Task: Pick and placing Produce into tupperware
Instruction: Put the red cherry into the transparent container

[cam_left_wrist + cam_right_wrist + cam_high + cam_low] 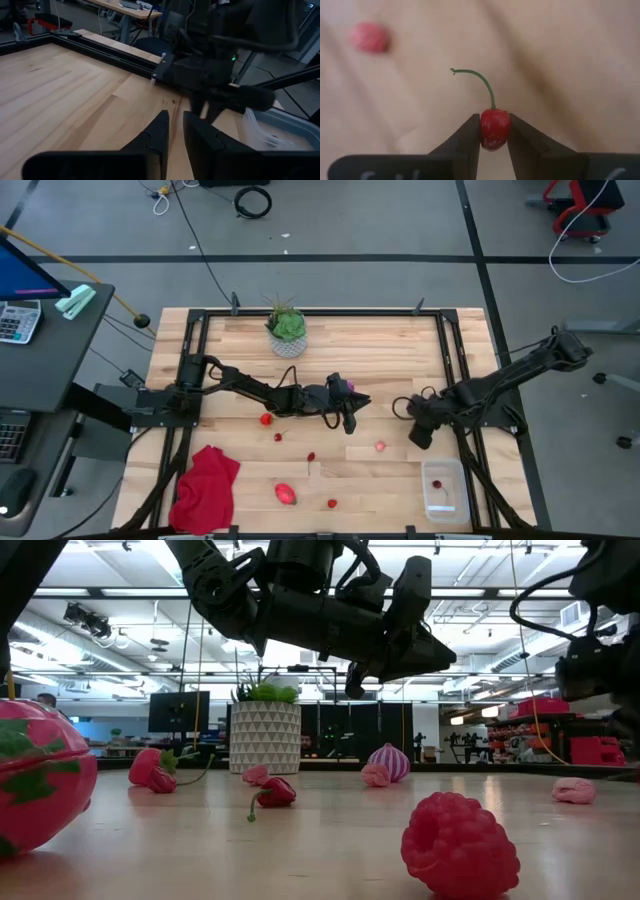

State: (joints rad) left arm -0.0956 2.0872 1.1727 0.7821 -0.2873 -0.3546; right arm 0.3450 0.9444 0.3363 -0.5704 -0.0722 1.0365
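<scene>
The right gripper [494, 132] pinched a red cherry [495, 128] between its fingertips, stem pointing away; the left gripper [175, 131], nearly pressed together, held nothing.

A small glossy red cherry with a thin green stem [494, 129] is pinched between matt black plastic fingers [465, 145]. Beneath the jaws, a smooth pale wooden table top [350, 345] with satin sheen is seen. A bumpy matt raspberry [460, 845] and a soft red cloth [207, 488] are shown.

Red cherry [494, 129], green stem up, clear tub [445, 490]
</scene>
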